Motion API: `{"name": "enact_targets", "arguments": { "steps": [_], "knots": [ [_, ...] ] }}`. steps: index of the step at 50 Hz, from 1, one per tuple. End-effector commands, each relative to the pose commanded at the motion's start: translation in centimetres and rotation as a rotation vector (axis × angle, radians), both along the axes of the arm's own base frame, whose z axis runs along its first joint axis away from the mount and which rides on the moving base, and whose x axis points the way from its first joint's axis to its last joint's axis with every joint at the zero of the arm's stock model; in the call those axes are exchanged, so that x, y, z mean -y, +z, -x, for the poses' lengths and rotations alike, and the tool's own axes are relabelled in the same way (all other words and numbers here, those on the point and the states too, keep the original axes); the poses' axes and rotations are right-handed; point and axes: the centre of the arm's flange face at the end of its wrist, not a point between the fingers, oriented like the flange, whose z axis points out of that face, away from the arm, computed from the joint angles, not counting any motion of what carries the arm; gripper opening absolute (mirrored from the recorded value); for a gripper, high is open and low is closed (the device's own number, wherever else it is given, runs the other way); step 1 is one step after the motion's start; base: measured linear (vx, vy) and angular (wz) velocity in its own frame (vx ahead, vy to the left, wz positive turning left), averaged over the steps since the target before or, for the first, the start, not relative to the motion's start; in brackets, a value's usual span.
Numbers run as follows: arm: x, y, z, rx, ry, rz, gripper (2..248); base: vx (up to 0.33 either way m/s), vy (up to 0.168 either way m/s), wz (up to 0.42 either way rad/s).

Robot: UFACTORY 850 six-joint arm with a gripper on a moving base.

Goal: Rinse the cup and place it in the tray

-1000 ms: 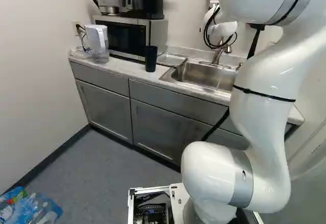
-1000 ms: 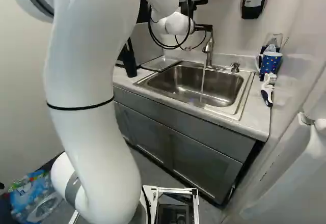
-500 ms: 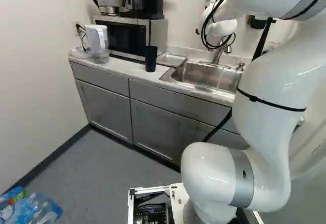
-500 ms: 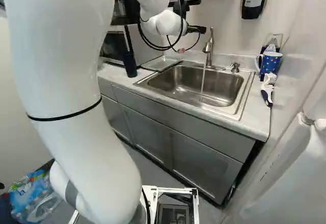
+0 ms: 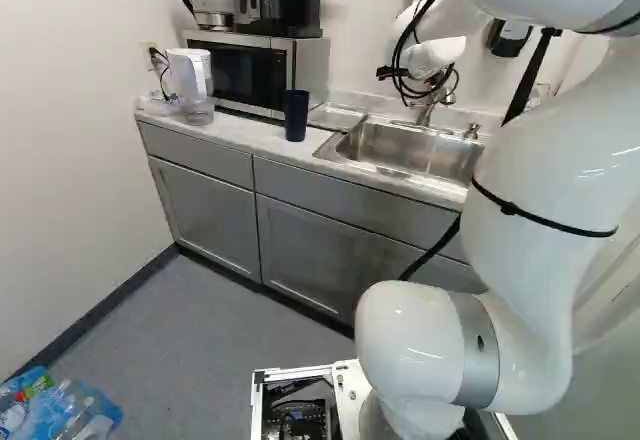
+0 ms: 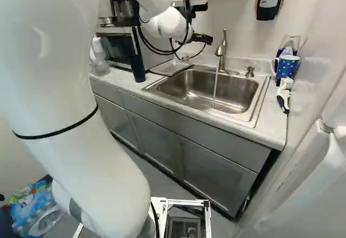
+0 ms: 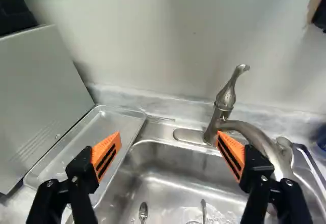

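Cabinets [image 5: 215, 215] carried the counter [image 6: 273, 119] ahead of my base. I saw the microwave [image 5: 245, 72] standing on it, then the steel sink [image 6: 235, 89], with the tray [image 7: 97, 132] lying between them. Water ran from the faucet [image 6: 221, 51] into the basin. My gripper [image 6: 201, 39] was released, fingers spread above tray and sink, nothing between the pads [image 7: 108, 151]. The dark cup [image 5: 297, 115] stood upright on the counter, near the tray. A spoon [image 7: 143, 212] lay in the sink.
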Motion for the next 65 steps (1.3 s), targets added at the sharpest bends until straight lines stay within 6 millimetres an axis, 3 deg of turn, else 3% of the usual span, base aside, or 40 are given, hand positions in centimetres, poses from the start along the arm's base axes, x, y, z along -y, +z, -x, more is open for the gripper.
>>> {"name": "enact_targets", "arguments": {
  "steps": [48,65],
  "knots": [
    [-0.9,-2.7,7.1,-0.331,-0.026,-0.108,247,0.0,0.0,0.0],
    [0.6,-3.3,9.6,-0.414,-0.072,-0.146,247,0.0,0.0,0.0]
  ]
}}
